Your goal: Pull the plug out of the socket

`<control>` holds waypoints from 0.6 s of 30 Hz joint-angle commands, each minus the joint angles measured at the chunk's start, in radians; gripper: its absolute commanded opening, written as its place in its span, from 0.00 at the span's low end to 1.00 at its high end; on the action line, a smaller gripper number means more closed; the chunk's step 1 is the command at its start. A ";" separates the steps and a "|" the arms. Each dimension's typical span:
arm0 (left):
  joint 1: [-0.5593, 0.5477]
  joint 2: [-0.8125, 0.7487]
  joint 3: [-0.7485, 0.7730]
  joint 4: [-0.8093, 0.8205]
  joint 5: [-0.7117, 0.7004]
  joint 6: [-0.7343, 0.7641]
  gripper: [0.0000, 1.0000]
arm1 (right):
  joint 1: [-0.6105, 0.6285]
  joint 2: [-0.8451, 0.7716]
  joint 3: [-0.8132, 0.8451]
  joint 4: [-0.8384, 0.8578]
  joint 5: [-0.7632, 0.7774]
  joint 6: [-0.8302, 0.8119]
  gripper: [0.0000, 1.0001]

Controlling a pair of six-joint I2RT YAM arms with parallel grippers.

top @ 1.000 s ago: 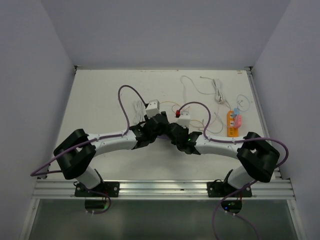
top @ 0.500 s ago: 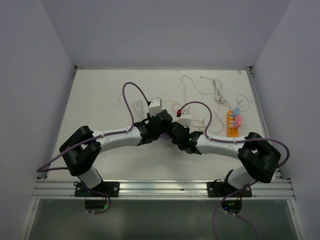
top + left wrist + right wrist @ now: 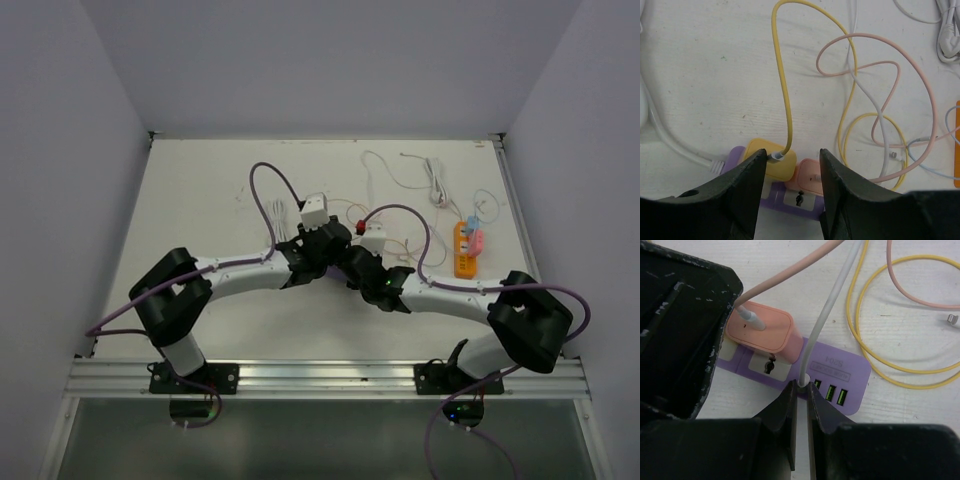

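A purple power strip point(image 3: 840, 371) lies on the white table. A pink plug point(image 3: 762, 327) with a pink cable and a yellow plug point(image 3: 771, 159) with a yellow cable sit in its sockets. A white USB plug point(image 3: 804, 383) with a white cable sits in a port beside three green ports. My right gripper point(image 3: 801, 386) is shut on the white USB plug. My left gripper point(image 3: 792, 152) is open just above the strip, its fingers either side of the yellow and pink plugs. In the top view both grippers point(image 3: 340, 255) meet mid-table and hide the strip.
Loose yellow point(image 3: 782, 75), pink point(image 3: 880, 65) and white cables loop over the table beyond the strip. An orange power strip point(image 3: 466, 247) with plugs lies at the right. A white cable bundle point(image 3: 435, 180) lies at the back. The left gripper's body point(image 3: 680, 330) crowds the right wrist view.
The left arm has shifted slightly right and forward over the strip. The left arm's elbow has swung right, and the two grippers now sit closer together.
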 commanded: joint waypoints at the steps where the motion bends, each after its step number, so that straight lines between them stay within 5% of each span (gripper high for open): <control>1: -0.020 0.071 -0.092 -0.276 0.103 -0.055 0.53 | 0.016 -0.034 0.013 0.153 0.030 -0.029 0.00; 13: -0.005 -0.198 -0.096 -0.424 0.017 -0.144 0.84 | 0.016 -0.006 -0.038 0.170 0.016 -0.016 0.00; 18: 0.014 -0.305 -0.144 -0.432 0.009 -0.152 0.85 | 0.016 -0.003 -0.037 0.167 0.013 -0.016 0.00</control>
